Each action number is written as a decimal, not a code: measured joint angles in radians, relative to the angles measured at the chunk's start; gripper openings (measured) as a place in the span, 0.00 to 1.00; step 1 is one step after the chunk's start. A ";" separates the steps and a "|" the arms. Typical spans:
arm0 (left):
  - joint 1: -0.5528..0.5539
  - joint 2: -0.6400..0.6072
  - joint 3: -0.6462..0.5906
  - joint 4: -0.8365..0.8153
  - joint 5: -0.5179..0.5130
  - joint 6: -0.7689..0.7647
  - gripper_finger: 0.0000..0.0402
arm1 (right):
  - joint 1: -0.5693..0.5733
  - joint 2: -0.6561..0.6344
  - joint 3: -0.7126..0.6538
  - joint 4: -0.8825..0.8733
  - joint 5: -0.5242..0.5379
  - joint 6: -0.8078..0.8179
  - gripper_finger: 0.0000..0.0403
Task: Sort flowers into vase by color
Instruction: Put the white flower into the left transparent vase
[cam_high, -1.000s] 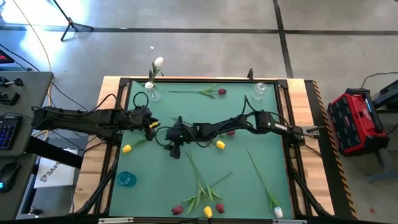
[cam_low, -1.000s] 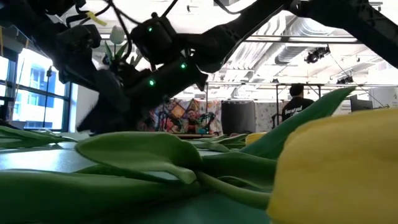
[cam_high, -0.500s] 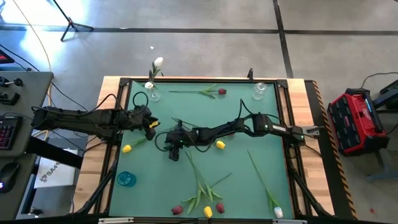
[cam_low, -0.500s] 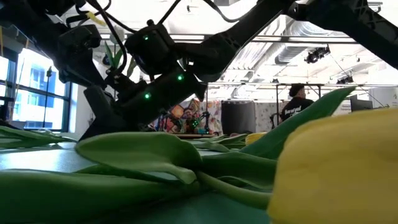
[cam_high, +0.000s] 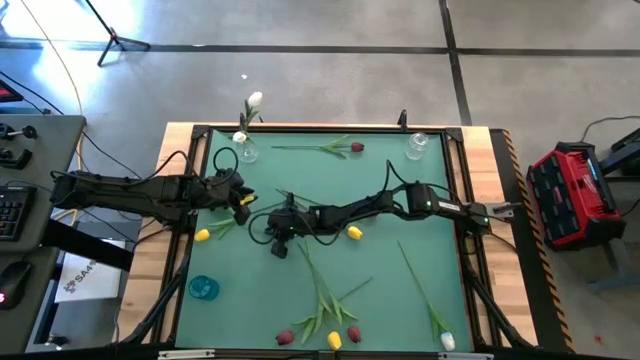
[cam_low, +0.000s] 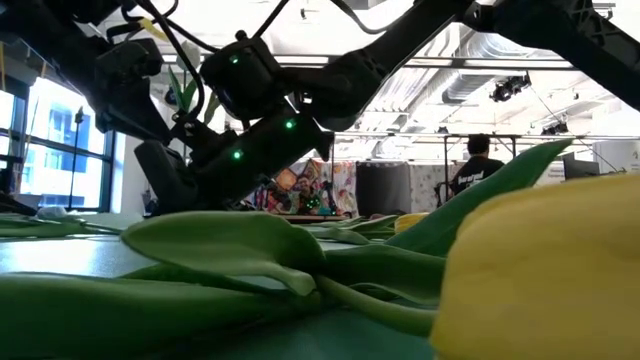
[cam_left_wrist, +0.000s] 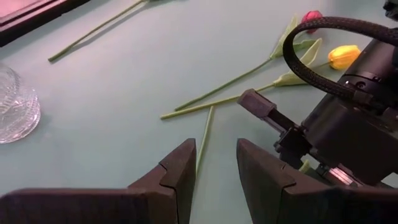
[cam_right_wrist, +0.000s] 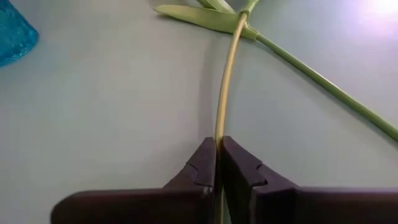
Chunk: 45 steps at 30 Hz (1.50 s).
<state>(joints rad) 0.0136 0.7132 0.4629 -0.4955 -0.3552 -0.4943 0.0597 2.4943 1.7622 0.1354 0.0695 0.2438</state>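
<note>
My right gripper (cam_high: 276, 246) is low over the mat left of centre, shut on a thin green tulip stem (cam_right_wrist: 225, 81). The stem's leaves (cam_right_wrist: 199, 15) lie ahead of the fingers. It runs toward the left side. My left gripper (cam_left_wrist: 214, 168) hovers open above the mat at the left, with a stem (cam_left_wrist: 204, 137) on the table showing through its gap. A white tulip (cam_high: 254, 100) stands in the far-left glass vase (cam_high: 245, 152). Another glass vase (cam_high: 417, 146) stands far right and a blue vase (cam_high: 203, 288) near left. My right gripper pinches the bare stem (cam_right_wrist: 218, 132) between its two fingers (cam_right_wrist: 202, 165), some way back from the leaves. The fingers slant down from the table's right side and lie along the stem. The stem ahead of them lies flat on the mat.
Loose tulips lie about: a red one (cam_high: 357, 147) at the far edge, a yellow one (cam_high: 353, 232) under my right arm, several in a bunch (cam_high: 325, 315) near the front edge, and a white one (cam_high: 447, 342) at the near right. A raised frame edges the mat.
My right gripper has sunk a little toward the mat and shut its fingers on the stem.
</note>
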 joint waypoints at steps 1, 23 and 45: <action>-0.005 0.000 0.000 0.000 -0.010 0.000 0.25 | 0.000 0.000 0.000 0.004 0.004 0.010 0.01; -0.111 -0.001 0.001 0.053 -0.119 0.050 0.19 | 0.006 -0.257 -0.001 -0.448 0.549 -0.148 0.00; -0.174 0.302 0.002 0.709 -0.178 0.190 0.19 | 0.083 -0.978 -0.870 -0.114 0.678 0.119 0.00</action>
<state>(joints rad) -0.1600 1.0147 0.4644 0.2135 -0.5334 -0.3041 0.1424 1.5166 0.8919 0.0213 0.7480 0.3629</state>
